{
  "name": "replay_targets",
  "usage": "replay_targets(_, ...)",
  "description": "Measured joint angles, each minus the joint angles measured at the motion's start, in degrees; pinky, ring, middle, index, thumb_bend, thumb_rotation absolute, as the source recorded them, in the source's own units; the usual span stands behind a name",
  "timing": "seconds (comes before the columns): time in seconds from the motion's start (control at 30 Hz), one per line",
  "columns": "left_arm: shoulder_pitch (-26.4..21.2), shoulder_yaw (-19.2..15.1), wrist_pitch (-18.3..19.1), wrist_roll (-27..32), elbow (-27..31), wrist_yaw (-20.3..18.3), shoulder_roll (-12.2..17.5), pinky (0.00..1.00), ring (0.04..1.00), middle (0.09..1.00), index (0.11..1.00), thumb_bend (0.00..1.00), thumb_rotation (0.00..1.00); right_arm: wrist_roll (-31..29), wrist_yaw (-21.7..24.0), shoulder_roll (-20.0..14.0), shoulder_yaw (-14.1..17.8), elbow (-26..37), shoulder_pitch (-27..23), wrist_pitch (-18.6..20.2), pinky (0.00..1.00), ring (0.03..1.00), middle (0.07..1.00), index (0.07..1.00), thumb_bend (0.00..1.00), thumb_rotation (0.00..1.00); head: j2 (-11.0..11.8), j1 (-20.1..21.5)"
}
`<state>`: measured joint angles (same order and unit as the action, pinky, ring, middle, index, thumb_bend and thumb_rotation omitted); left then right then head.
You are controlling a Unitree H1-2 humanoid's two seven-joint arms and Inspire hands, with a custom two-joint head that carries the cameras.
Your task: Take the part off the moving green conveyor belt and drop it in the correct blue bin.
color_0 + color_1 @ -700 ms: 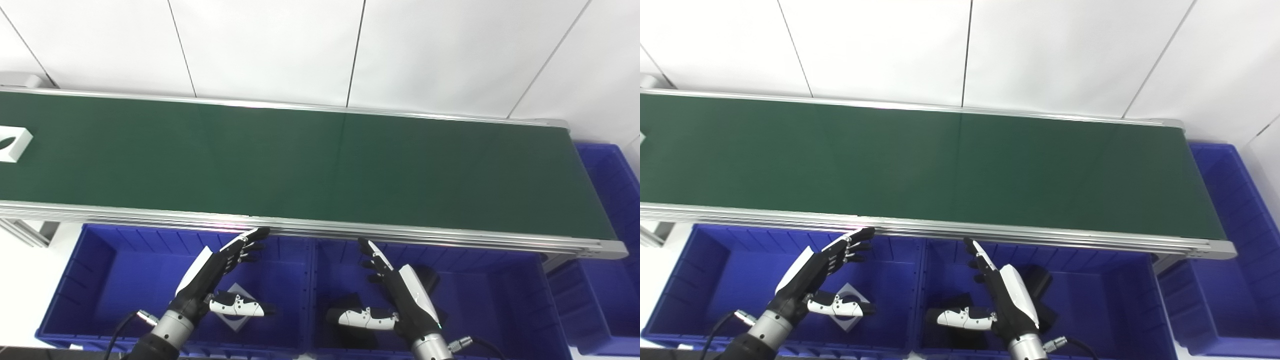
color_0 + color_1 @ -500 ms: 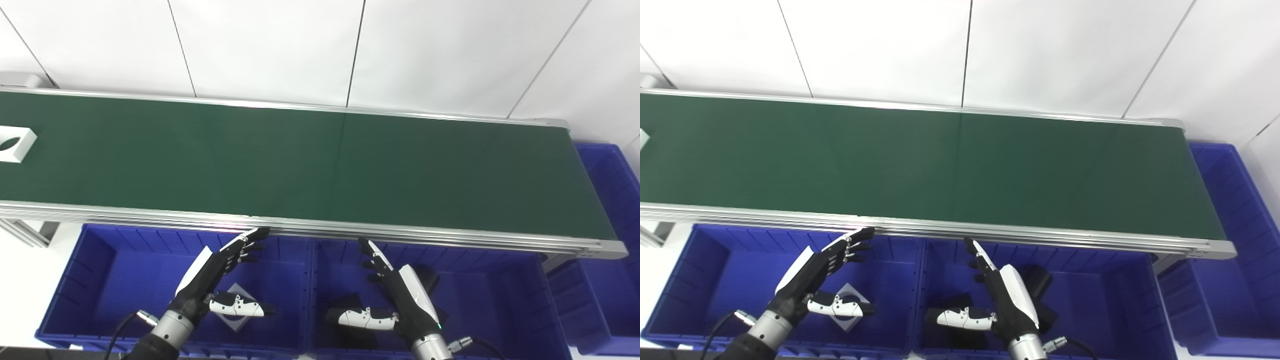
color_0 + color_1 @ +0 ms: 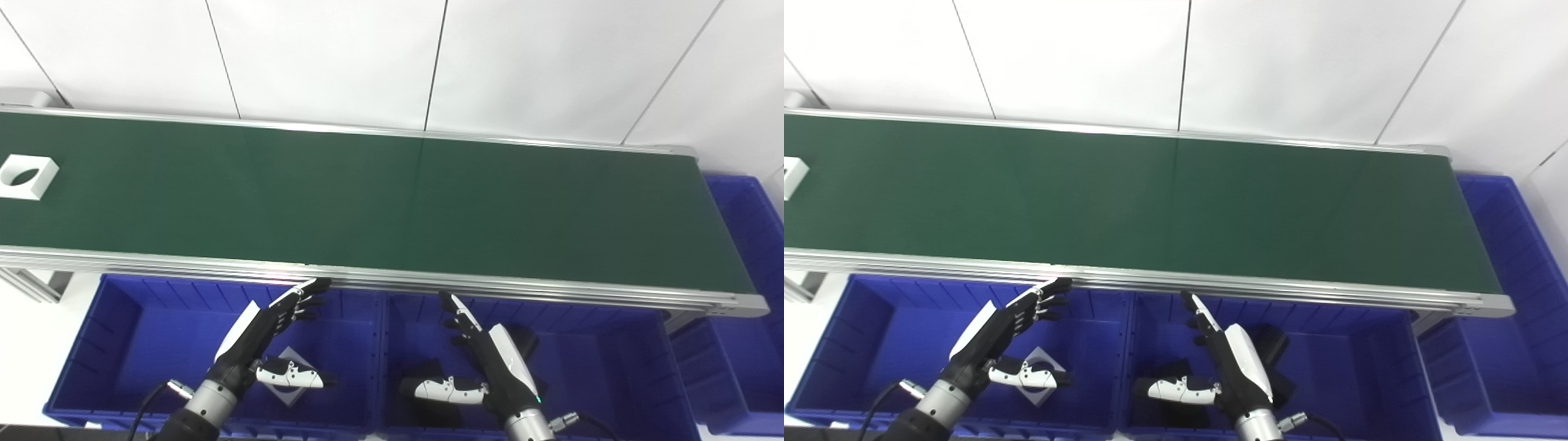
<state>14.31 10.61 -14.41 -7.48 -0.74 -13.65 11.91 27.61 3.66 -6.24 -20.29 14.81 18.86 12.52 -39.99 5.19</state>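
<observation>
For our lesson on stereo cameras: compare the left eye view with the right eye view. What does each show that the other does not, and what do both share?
Only the left eye view shows the whole white part on the belt, with its leaf-shaped hole. Only the right eye view shows more of the far-right blue bin; there the white part is cut by the left picture edge. Both share the green conveyor belt, the left hand and right hand, both open over the two front bins, a white part under the left hand and dark parts under the right.

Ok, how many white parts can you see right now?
2. One white part lies at the belt's far left end. Another sits in the left bin, partly behind the left hand. The hands may hide more.
</observation>
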Motion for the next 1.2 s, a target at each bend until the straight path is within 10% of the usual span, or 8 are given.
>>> replay_targets(0.23,0.05,1.12,-1.46,-2.22,-2.34,1.16,-1.74,0.79,0.851,0.881,0.857,0.84,0.14,-1.52,-0.20,-2.44,1.42,-0.94,0.97,-3.81,0.82,0.895,0.945,0.966,0.79,0.26,6.14,-13.16)
replay_targets(1.2,-1.53,2.30,-6.98,-4.28,-11.36,3.26,-3.91,0.73,0.800,0.833,0.807,0.94,0.04,-4.14,-3.31,-3.61,4.27,-11.13,0.98,-13.86,0.79,0.887,0.938,0.958,0.83,0.00,18.98,-21.97)
